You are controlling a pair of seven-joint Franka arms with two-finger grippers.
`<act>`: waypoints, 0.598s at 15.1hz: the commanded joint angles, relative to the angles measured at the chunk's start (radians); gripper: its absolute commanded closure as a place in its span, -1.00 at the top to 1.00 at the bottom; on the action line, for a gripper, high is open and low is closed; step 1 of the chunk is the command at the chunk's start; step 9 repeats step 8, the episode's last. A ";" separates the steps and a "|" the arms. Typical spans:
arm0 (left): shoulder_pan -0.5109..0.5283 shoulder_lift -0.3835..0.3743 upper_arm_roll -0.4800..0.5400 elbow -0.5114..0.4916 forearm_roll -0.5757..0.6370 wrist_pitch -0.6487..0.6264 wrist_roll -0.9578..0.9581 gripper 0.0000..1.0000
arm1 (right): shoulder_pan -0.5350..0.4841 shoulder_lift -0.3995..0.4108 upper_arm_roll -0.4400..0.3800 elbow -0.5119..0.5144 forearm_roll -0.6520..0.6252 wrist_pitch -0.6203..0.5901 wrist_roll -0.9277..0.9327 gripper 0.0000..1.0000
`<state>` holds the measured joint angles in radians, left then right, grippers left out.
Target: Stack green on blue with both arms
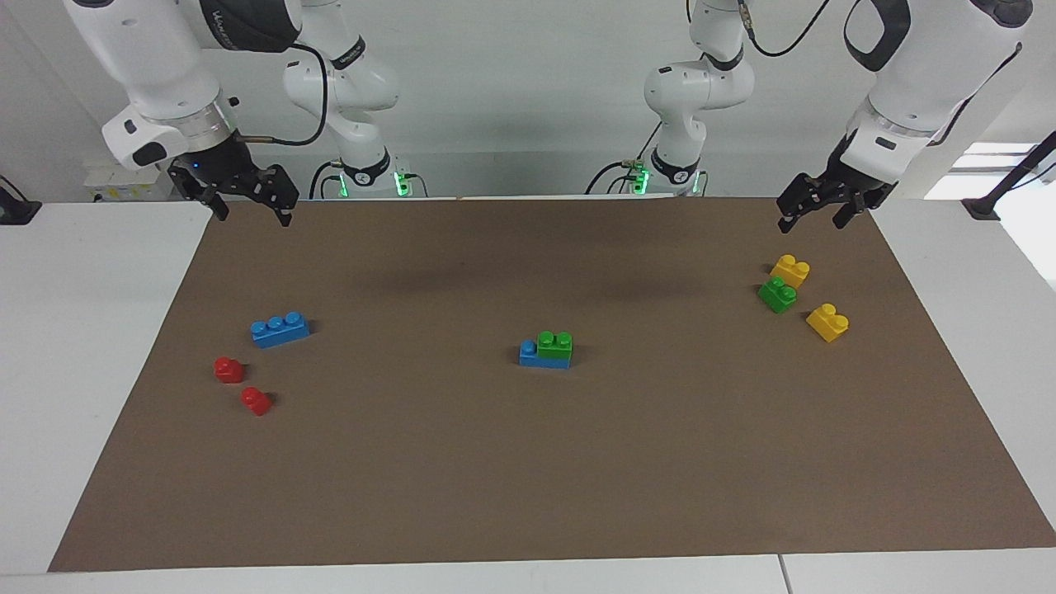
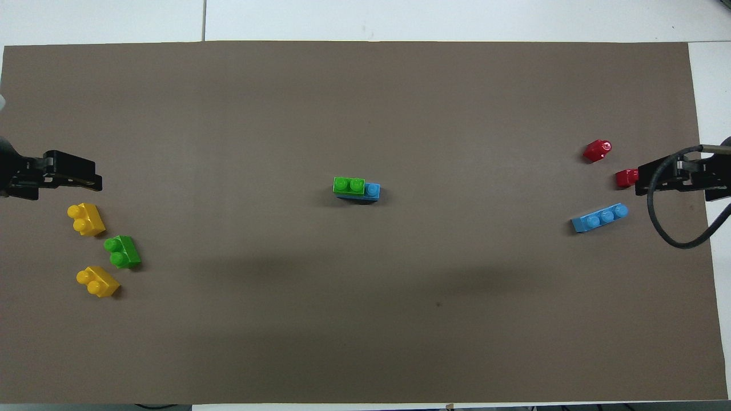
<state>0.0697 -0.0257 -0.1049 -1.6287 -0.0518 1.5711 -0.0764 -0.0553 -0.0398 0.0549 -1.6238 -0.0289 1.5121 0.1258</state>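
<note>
Stack is made at table centre; both claws open, empty, raised at the ends.

Facing view: green brick (image 1: 554,344) sits on blue brick (image 1: 544,355), covering two studs, one blue stud bare at the right arm's end. Left claw (image 1: 813,214) hangs over the mat end near the spare green brick (image 1: 777,294) and yellow bricks (image 1: 789,271), jaws apart, holding nothing. Right claw (image 1: 246,199) likewise, wide and empty, over its own mat end. Looks done; if a retreat is in hand, keep both claws high and clear of the loose bricks.
Overhead view: stack (image 2: 356,189) mid-mat, well apart from both claws. Spare blue brick (image 2: 599,218) and red bricks (image 2: 597,150) lie under the right claw (image 2: 645,177); left claw (image 2: 85,174) is just past the yellow brick (image 2: 85,219).
</note>
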 commanded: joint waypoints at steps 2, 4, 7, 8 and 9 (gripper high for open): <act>-0.005 0.000 0.007 0.004 -0.019 0.001 0.006 1.00 | -0.011 0.001 0.008 -0.001 -0.020 0.005 -0.028 1.00; -0.005 0.000 0.007 0.003 -0.019 0.001 0.006 1.00 | -0.011 0.001 0.008 -0.001 -0.020 0.007 -0.029 1.00; -0.005 0.000 0.007 0.004 -0.019 0.000 0.004 1.00 | -0.011 0.001 0.008 -0.002 -0.020 0.013 -0.028 1.00; -0.007 0.000 0.007 0.003 -0.019 -0.002 0.004 1.00 | -0.011 0.001 0.008 -0.002 -0.019 0.013 -0.028 1.00; -0.007 0.000 0.007 0.003 -0.019 -0.002 0.004 1.00 | -0.011 0.001 0.008 -0.002 -0.019 0.013 -0.028 1.00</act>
